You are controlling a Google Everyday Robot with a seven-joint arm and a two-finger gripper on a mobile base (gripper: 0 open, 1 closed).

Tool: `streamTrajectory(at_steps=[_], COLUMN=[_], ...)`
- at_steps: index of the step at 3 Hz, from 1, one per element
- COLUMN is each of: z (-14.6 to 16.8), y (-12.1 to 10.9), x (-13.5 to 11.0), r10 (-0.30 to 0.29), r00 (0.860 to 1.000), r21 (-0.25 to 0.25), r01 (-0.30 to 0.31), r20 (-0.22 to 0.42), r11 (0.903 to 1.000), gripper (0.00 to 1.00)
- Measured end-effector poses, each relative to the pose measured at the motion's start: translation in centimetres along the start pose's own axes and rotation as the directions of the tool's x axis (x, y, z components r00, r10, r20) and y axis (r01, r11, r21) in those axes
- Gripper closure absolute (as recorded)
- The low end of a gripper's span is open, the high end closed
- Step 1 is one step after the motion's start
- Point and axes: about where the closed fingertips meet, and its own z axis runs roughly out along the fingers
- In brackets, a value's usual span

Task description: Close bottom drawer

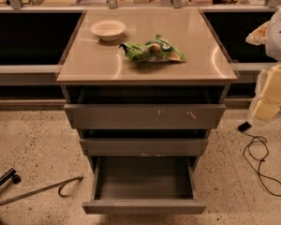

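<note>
The bottom drawer [144,206] is the lowest of three grey drawers in the cabinet. It is pulled far out, and its deep rectangular tray [143,177] looks empty. Its plain flat front faces the camera near the bottom edge of the view. The middle drawer [144,146] and the top drawer [145,116], which has white scratch marks, stick out a little. My gripper [268,100], pale yellow and white, hangs at the right edge of the view. It is well to the right of the cabinet and above the bottom drawer, touching nothing.
On the cabinet top [84,60] lie a white bowl [107,29] and a green snack bag [152,50]. A black cable [262,161] loops on the floor at the right. A metal rod with a hook [42,189] and a caster lie on the floor at the left.
</note>
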Motion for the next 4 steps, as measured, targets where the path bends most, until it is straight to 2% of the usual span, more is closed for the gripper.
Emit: streamTrajectory(at_steps=[1,2,3,4], z=[0.0,1.9,7.3,12.1], y=[0.0,0.4,1.9,5.2], x=[0.0,0.8,3.3,4.5], r10=[0.000,0.007,0.022,0.042], r00=[1.000,1.000,1.000,0.999], r21=[0.000,-0.002,-0.024,-0.085], r01=[0.000,-0.007,-0.021,-0.040], r20=[0.000,0.010,0.016,0.026], r11=[1.0000,1.0000,0.9995,0.9956], gripper=[0.00,0.00,0.00,0.00])
